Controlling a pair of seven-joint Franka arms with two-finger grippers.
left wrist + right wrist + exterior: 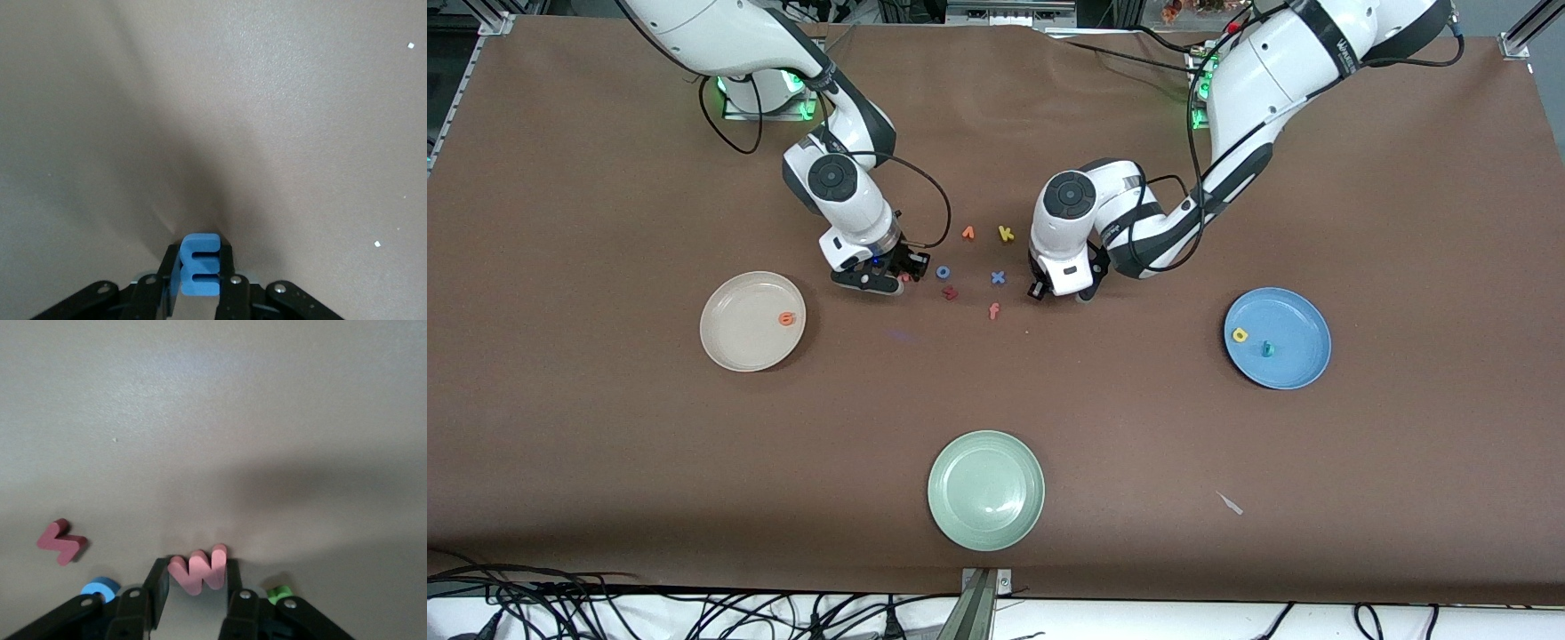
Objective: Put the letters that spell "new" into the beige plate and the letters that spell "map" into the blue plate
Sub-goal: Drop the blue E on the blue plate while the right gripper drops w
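Front view: brown table w/ round cream-beige plate (734, 342) at mid-left of frame holding small orange foam e (786, 318); round sky-blue plate (1294, 360) at mid-right w/ yellow foam a (1240, 335) & teal foam p (1267, 348). Right gripper (197, 597), centre-left, jaws pinched on pinkish-red foam w (199, 569), green foam n (280, 593) just beside. Left gripper (199, 293), centre-right, jaws clamped on blue foam m (199, 263). Pale green round plate (985, 490) lower centre.
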